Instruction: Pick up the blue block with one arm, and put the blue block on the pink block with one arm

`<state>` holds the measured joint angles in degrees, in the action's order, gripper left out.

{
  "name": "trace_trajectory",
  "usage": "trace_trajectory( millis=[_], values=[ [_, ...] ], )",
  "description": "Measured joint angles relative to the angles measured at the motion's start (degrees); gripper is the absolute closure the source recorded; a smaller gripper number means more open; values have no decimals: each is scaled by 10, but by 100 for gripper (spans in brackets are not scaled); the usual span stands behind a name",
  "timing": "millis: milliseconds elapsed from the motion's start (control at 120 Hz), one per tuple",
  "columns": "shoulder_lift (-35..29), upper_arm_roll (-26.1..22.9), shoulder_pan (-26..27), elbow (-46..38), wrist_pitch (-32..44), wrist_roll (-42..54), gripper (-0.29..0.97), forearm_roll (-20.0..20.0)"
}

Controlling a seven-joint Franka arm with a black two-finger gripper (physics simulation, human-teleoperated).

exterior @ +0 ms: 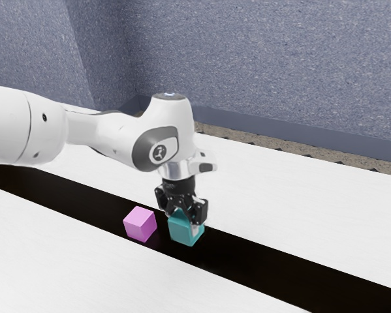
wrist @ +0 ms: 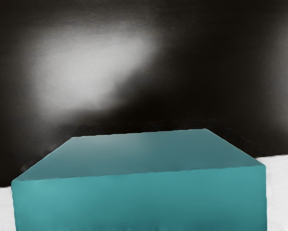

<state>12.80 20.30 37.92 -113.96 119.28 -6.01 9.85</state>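
The gripper (exterior: 182, 212) is clasping the blue block (exterior: 184, 231) from two sides with its fingers. The block is sitting low just beside the pink block (exterior: 140, 223), so the lifting and stacking are remaining.

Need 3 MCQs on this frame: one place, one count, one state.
1. In the exterior view, the pink block sits:
A) toward the exterior view's left of the blue block
B) toward its right
C) on top of it

2. Blocks in sight:
A) one
B) two
C) four

3. The blue block is:
A) stacked on the pink block
B) unstacked, just under the gripper
C) off the table

Key:
1. A, pink lies leftward on the black strip.
2. B, one pink and one blue.
3. B, it stands beside the pink block, gripper right over it.
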Motion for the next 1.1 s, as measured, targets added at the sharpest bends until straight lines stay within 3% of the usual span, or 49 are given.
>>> trace_trajectory(
  millis=[133, 233, 442, 558, 767, 1100],
  values=[
    [-98, 10, -31, -94, -18, -23, 30, -30],
    [-131, 11, -75, -127, -26, -38, 30, -47],
    [-136, 17, -166, -137, -29, -53, 30, -89],
    [-101, 15, -211, -107, -14, -51, 30, -100],
    [-67, 11, -121, -80, 14, -36, 30, -104],
    [-61, 14, -140, -79, 53, 17, 30, -104]
  ],
)
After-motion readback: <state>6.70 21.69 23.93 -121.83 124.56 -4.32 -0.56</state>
